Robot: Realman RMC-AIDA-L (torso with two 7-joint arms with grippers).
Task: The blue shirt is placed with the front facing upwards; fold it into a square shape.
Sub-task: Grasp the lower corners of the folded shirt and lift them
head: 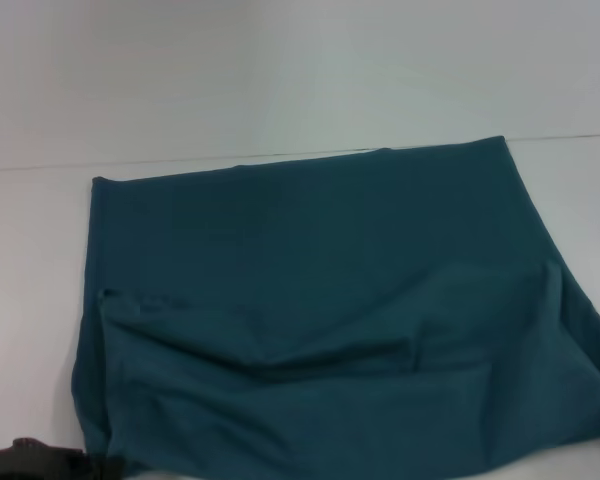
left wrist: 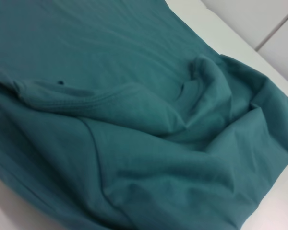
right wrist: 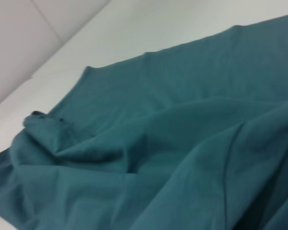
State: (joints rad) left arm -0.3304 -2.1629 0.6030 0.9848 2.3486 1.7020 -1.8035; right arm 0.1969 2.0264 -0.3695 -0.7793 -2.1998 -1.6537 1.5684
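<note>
- Head view: the blue shirt lies spread on the white table, plain teal side up, no lettering visible. The near part is doubled over the far part, so we judge a first fold is in place and the piece is still wider than deep, not yet square.
- Folded-over layer ends in a soft ridge across the middle of the shirt. It sags and wrinkles rather than lying flat.
- Left wrist view: a hemmed edge rides over the lower layer, with cloth bunched just beyond it, near the shirt's outer edge. That bunch wants smoothing before any next fold, we think.
- Right wrist view: a small crumpled lump at one corner of the shirt, with table showing past it.
- Left gripper: only a dark bit shows, touching or just beside the shirt's near left corner. We cannot tell whether its fingers are spread or clamped.
- Right gripper: a dark speck at the shirt's right edge may be it, but we cannot confirm. Its own wrist view shows no fingers.
- To do this step well, our call: pinch both near corners cleanly, single layer group each, keep the two sides level, and lay the edges parallel to the shirt's far hem.
- Risk: uneven pull skews the fold.
</note>
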